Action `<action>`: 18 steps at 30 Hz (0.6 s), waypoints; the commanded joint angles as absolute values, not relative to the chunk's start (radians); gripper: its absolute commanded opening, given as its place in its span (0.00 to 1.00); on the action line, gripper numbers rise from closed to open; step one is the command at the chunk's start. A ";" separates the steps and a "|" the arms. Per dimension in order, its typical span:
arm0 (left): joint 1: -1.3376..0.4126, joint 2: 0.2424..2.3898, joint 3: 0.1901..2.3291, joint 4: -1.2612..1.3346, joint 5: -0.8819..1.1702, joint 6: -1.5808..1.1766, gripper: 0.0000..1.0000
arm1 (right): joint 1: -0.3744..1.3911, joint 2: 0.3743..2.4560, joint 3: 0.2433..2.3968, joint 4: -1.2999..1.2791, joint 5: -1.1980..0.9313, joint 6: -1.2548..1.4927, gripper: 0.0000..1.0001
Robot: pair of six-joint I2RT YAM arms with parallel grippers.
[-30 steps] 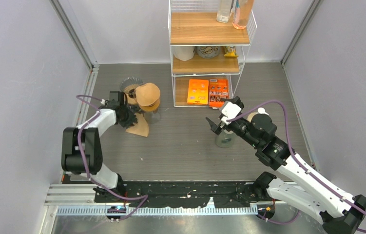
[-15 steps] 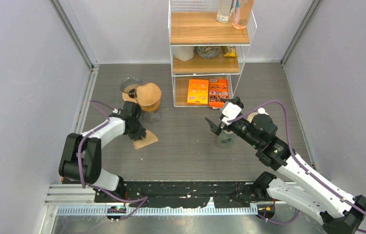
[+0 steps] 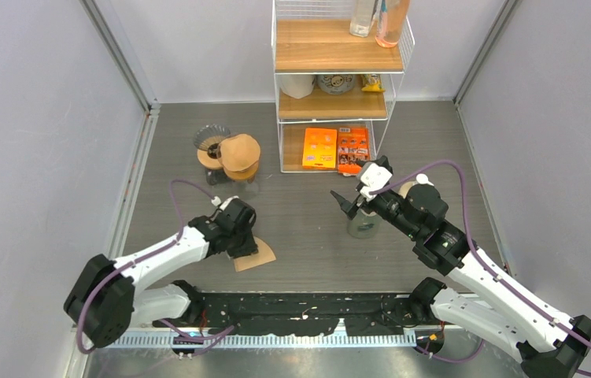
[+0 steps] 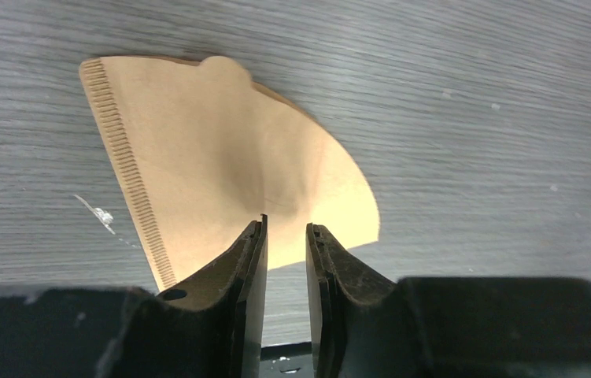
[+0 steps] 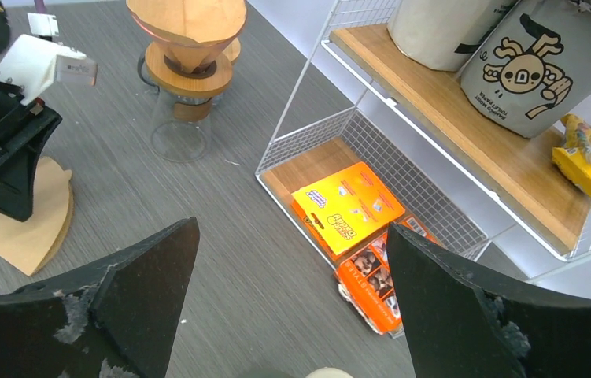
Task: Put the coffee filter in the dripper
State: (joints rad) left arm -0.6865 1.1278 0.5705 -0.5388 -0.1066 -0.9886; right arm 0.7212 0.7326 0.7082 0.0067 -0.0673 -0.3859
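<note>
The filter (image 4: 229, 157) is not in the dripper yet. It lies flat on the grey surface (image 3: 308, 244), in the lower left-centre of the overhead view, well apart from the dripper (image 3: 238, 153), which stands on its glass jug in the upper left-centre. That dripper seems to be lined with brown paper already. A clear glass cone (image 3: 210, 135) sits just behind it, and I cannot tell which of the two is meant.

The left pincer (image 4: 286, 226) is over the filter's straight lower edge with only a narrow slit between its jaws. Paper shows in the slit, but whether it is nipped or only pressed down cannot be made out.

The right pincer (image 5: 292, 228) is spread wide and holds nothing. It hangs right of centre, above a clear container (image 3: 363, 226).

I judge the task to be at an early stage. The paper still has to be gripped firmly, lifted, carried up the frame, opened and seated.
</note>
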 commanded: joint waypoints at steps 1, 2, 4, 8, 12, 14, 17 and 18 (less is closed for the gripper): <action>-0.713 0.981 0.633 -0.591 -0.257 -0.988 0.33 | 0.728 0.734 0.779 0.021 -0.035 -0.270 0.95; -0.713 0.931 0.635 -0.614 -0.282 -0.983 0.36 | 0.728 0.746 0.792 0.014 -0.031 -0.248 0.96; -0.713 0.855 0.626 -0.665 -0.323 -0.981 0.40 | 0.734 0.776 0.836 -0.054 -0.010 -0.154 0.96; -0.714 0.711 0.544 -0.780 -0.372 -1.035 0.42 | 0.805 0.901 0.977 -0.214 0.155 -0.060 0.97; -0.714 0.600 0.413 -0.780 -0.318 -1.097 0.39 | 0.860 1.039 1.031 -0.268 0.212 0.060 0.97; -0.713 0.566 0.351 -0.723 -0.287 -1.119 0.34 | 0.876 1.114 1.030 -0.228 0.135 0.116 0.97; -0.713 0.538 0.287 -0.623 -0.255 -1.142 0.26 | 0.903 1.234 1.026 -0.164 0.063 0.179 0.99; -0.713 0.537 0.274 -0.601 -0.249 -1.148 0.24 | 0.918 1.257 1.026 -0.136 0.046 0.213 1.00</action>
